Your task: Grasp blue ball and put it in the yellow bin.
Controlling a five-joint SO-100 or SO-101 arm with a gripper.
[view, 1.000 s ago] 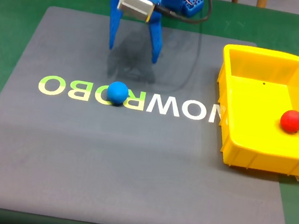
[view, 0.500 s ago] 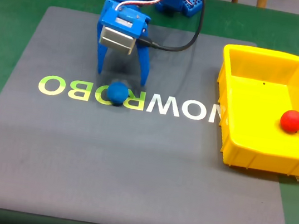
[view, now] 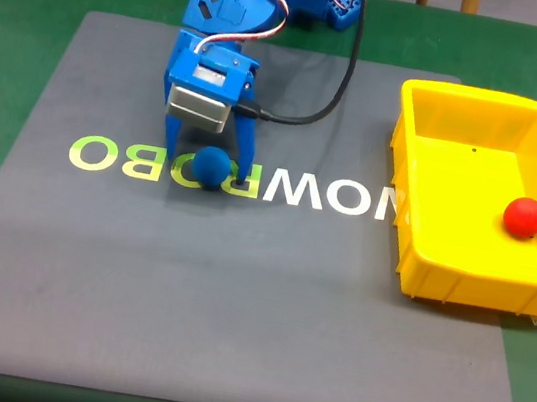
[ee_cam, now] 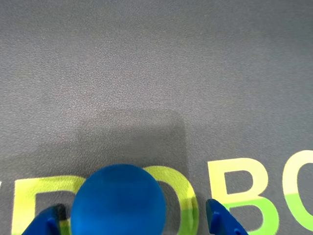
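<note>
Fixed view: the small matte blue ball (view: 211, 166) is straddled by the spread, empty blue two-finger gripper (view: 203, 176); the yellow rectangular plastic bin (view: 428, 262) is seen well off to its right.

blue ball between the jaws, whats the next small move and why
Probably close the jaws. In the wrist view the small matte blue ball sits between the two open blue fingertips, with gaps either side, and the fixed view shows the gripper down at the grey mat straddling it.
</note>
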